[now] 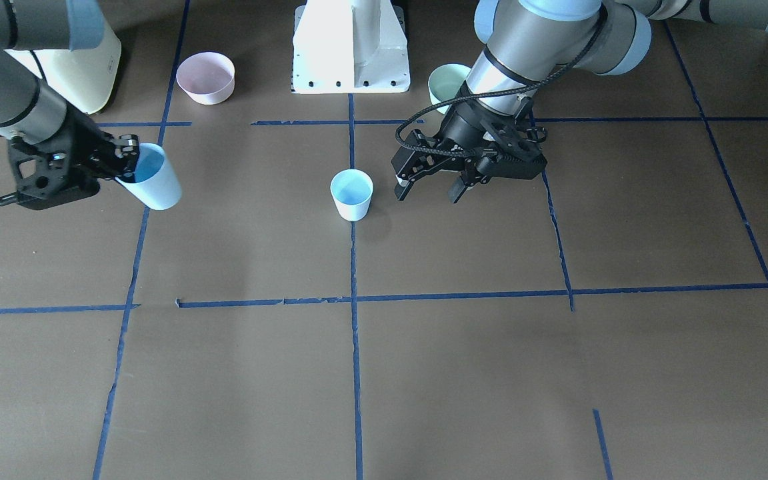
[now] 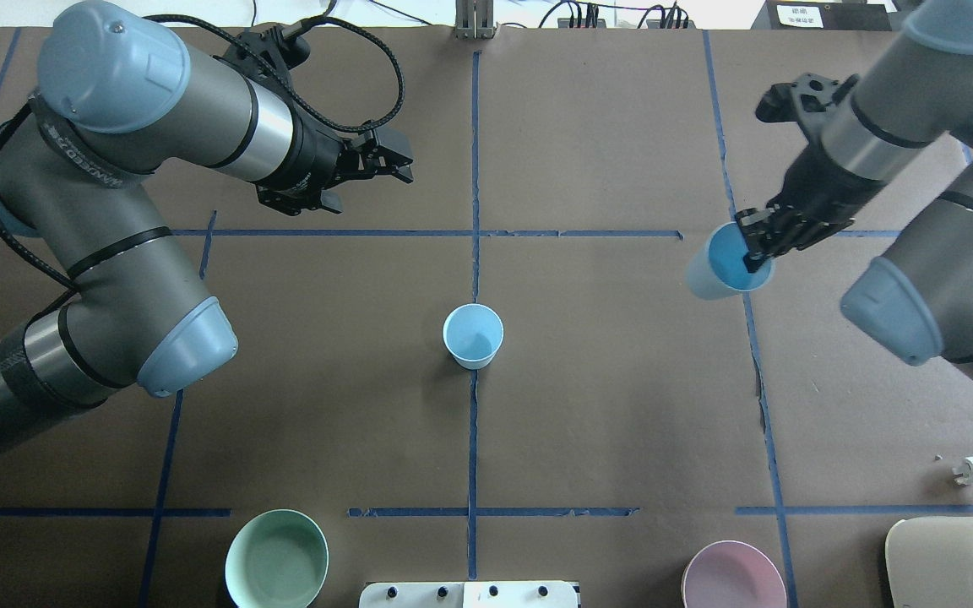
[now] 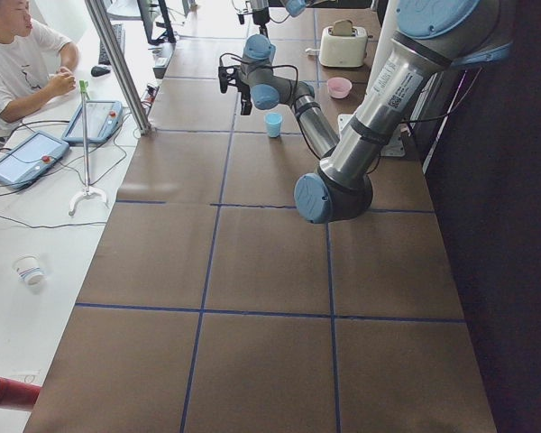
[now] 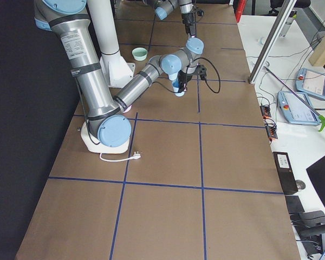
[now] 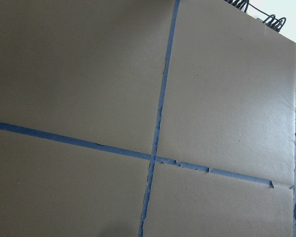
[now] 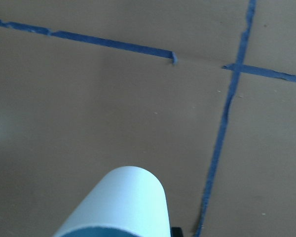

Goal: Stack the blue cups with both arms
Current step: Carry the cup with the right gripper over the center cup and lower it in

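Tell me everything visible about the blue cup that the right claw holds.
The cup is small, tapered and handleless, apparently plastic, pale whitish-blue outside and brighter blue inside. It hangs tilted above the table, mouth toward the right claw, which pinches its rim with one finger inside. Nothing else touches it.

Both cups — the upright cup (image 2: 473, 336) at centre, the tilted cup (image 2: 727, 268) at 2 o'clock — are whitish-blue outside, brighter blue inside. Blue tape lines (image 2: 472, 439) grid the brown table (image 2: 605, 405). The mint-green bowl (image 2: 276, 559) sits at 7 o'clock, the pink bowl (image 2: 733, 576) at 5.
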You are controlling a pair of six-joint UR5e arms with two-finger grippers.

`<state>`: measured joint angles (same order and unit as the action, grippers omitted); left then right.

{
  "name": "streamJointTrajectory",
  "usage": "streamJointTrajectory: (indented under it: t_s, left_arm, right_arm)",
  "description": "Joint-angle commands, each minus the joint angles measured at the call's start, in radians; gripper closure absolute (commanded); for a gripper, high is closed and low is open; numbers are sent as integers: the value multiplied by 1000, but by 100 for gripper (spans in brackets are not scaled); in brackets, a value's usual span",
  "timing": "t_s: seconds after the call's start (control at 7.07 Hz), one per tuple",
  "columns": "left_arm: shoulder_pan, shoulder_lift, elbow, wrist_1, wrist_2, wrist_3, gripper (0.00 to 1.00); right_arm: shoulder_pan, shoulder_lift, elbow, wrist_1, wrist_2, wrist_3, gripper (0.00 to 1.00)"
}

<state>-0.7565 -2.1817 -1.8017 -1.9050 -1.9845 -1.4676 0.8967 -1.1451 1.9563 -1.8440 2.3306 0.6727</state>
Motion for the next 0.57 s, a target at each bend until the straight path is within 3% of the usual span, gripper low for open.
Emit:
streamJointTrajectory:
  t_s: [0.0, 0.28, 0.42]
  left_arm:
    - [-35, 25, 1, -5, 0, 3, 0]
    - [-58, 51, 1, -5, -2, 64, 0]
    - [-58, 53, 1, -6, -2, 64, 0]
  right_arm:
    - [-172, 243, -72, -14, -98, 332, 100]
    - [-261, 339, -233, 146, -160, 482, 100]
    - [-287, 367, -276, 169, -187, 510, 100]
